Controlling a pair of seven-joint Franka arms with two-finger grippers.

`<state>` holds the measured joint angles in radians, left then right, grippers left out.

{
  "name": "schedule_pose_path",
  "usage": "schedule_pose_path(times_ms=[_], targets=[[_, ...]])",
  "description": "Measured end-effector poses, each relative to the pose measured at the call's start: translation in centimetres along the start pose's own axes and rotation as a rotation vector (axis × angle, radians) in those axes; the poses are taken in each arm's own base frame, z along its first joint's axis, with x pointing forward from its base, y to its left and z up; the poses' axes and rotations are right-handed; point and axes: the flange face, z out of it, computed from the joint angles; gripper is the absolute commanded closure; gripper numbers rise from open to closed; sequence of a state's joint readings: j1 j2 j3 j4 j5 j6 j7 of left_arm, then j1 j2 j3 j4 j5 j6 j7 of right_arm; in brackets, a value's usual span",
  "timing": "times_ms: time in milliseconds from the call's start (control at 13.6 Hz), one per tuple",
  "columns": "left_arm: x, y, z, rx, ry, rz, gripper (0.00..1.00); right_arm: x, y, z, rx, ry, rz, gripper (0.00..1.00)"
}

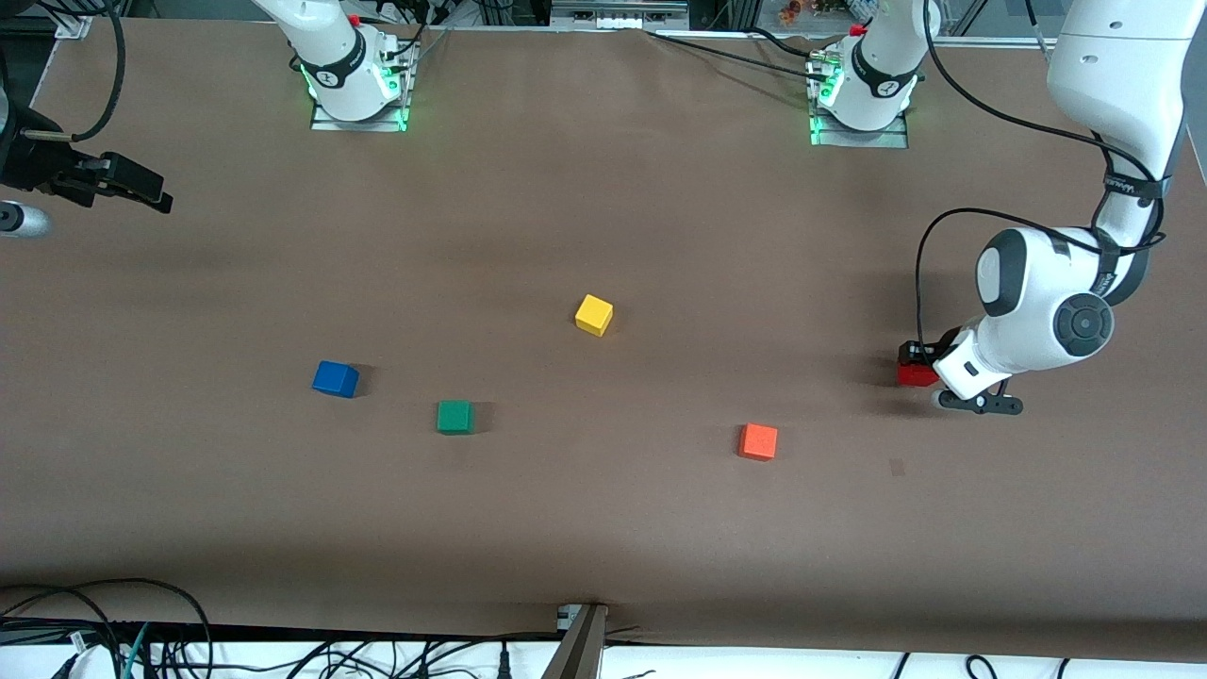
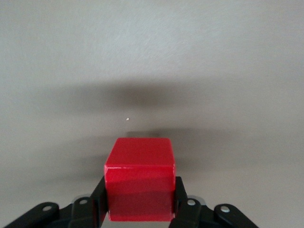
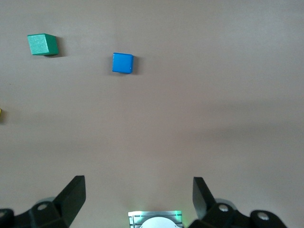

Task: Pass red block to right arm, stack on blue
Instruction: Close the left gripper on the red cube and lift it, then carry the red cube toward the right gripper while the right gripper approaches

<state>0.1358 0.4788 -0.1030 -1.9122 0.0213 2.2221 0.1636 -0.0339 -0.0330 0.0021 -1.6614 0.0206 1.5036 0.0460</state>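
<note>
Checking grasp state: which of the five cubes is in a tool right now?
The red block, clamped between the left tool's fingers at the left arm's end of the table. The blue, green, yellow and orange cubes sit free; the right tool is open, empty.

Yellow cube (image 1: 594, 314), green cube (image 1: 454, 416), orange cube (image 1: 758, 441)

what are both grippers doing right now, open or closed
Left gripper: shut on the red block, at the left arm's end of the table.
Right gripper: open, holding nothing, waiting at the right arm's end of the table.
</note>
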Motion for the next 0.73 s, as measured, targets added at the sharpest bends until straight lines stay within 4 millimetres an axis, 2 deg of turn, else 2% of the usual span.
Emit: schedule_pose_path(times_ms=[220, 441, 588, 735], targets=[[1.0, 0.5, -3.5, 0.002, -0.009, 0.149, 1.00, 0.4, -0.6, 0.7, 0.025, -0.017, -0.006, 0.00], [1.9, 1.0, -5.3, 0.003, 0.013, 0.286, 1.00, 0.1, -2.0, 1.5, 0.109, -0.074, -0.021, 0.00], [2.1, 1.2, -5.7, -0.060, 0.047, 0.367, 1.00, -0.1, -4.4, 2.1, 0.165, -0.110, -0.059, 0.00], [2.3, 1.9, -5.7, -0.163, 0.096, 0.439, 1.00, 0.2, -7.6, 3.4, 0.201, -0.149, -0.106, 0.00]])
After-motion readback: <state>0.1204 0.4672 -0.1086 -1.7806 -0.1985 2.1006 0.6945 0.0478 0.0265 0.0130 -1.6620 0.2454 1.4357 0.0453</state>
